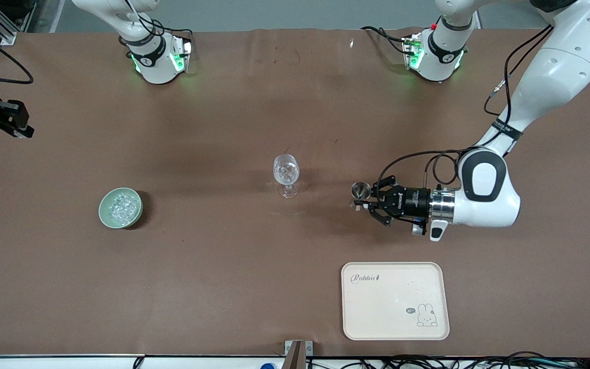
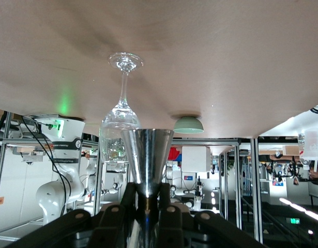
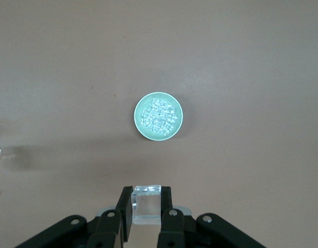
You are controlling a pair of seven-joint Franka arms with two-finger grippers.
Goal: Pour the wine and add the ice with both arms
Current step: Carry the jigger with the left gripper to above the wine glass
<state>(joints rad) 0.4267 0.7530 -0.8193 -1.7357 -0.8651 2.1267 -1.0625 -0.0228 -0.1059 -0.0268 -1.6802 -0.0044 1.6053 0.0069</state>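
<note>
A clear stemmed glass stands upright mid-table. My left gripper hangs beside it, toward the left arm's end, shut on the waist of a steel jigger. In the left wrist view the jigger rises from the gripper with the glass just past it. No wine is in view. My right gripper is high over the table, shut on a clear ice cube. A green bowl below it holds several ice cubes. The bowl sits toward the right arm's end.
A cream tray with a rabbit print lies nearer the front camera than the left gripper. Both arm bases stand along the table's edge. Black gear with a cable juts in at the right arm's end.
</note>
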